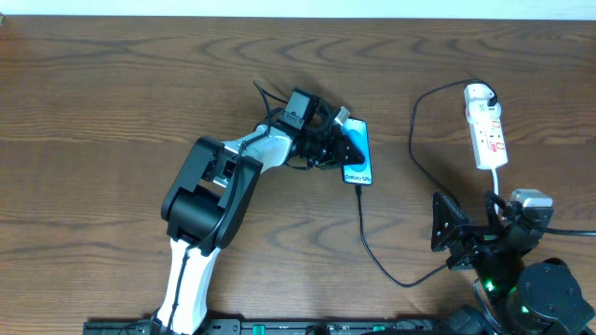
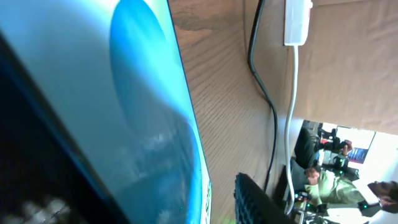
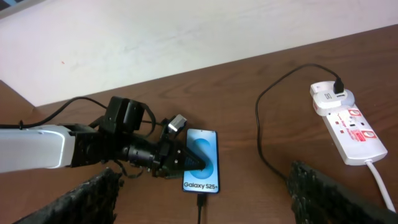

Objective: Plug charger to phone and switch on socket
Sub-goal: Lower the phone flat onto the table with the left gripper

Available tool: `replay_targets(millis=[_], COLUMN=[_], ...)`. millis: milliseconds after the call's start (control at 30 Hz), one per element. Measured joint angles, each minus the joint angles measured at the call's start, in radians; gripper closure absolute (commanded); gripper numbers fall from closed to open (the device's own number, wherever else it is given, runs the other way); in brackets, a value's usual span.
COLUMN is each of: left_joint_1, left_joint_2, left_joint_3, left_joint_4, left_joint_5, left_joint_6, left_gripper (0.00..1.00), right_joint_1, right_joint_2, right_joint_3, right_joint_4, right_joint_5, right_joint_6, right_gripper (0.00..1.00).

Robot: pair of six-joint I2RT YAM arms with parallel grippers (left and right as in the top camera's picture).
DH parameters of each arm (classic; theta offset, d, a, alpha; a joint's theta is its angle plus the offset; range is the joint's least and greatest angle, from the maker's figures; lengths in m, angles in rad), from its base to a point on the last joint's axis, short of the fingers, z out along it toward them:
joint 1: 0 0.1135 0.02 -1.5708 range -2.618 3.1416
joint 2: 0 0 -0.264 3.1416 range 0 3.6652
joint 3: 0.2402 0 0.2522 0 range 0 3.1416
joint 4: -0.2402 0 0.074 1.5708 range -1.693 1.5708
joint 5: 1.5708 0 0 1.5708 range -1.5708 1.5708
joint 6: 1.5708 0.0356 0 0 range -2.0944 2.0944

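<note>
The phone (image 1: 360, 160) lies flat mid-table with its cyan screen up and "Galaxy" text at its near end (image 3: 202, 185). The black charger cable (image 1: 372, 249) has its connector tip at the phone's bottom edge (image 3: 200, 202). It loops round to a white plug (image 1: 478, 92) in the socket (image 1: 489, 135). My left gripper (image 1: 343, 147) reaches in from the left, turned on its side and open, with one finger on the screen (image 3: 194, 160). In the left wrist view the screen (image 2: 124, 93) fills the left and one finger (image 2: 258, 202) stands apart from it. My right gripper (image 1: 453, 237) is open and empty, near the front right.
The socket's thick white cord (image 1: 494, 181) runs from its near end toward my right arm and also shows in the right wrist view (image 3: 379, 180). The black cable's loop (image 3: 261, 143) lies on the wood between the phone and the socket. A white wall borders the table's far edge.
</note>
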Motion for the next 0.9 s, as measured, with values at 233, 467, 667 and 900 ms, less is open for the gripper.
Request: replay_targets(millis=[233, 467, 667, 900], left_joint_1=[0.000, 0.000, -0.002, -0.014], left_joint_2=[0.000, -0.011, -0.025, -0.043], left_joint_3=[0.002, 0.022, 0.030, 0.039], left_joint_4=[-0.003, -0.076, -0.119, -0.166], left_joint_5=[-0.013, -0.051, -0.102, -0.175], left_joint_6=[0.003, 0.011, 0.057, 0.134], left_gripper=[0.44, 0.42, 0.41, 0.40], right_joint_1=[0.000, 0.000, 0.000, 0.000], right_joint_2=[0.000, 0.000, 0.000, 0.000], right_joint_3=[0.000, 0.000, 0.000, 0.000], right_joint_4=[-0.004, -0.004, -0.004, -0.004], right_joint_5=[0.000, 0.000, 0.000, 0.000], right_joint_6=[0.000, 0.000, 0.000, 0.005], right_gripper=[0.14, 0.13, 0.13, 0.13])
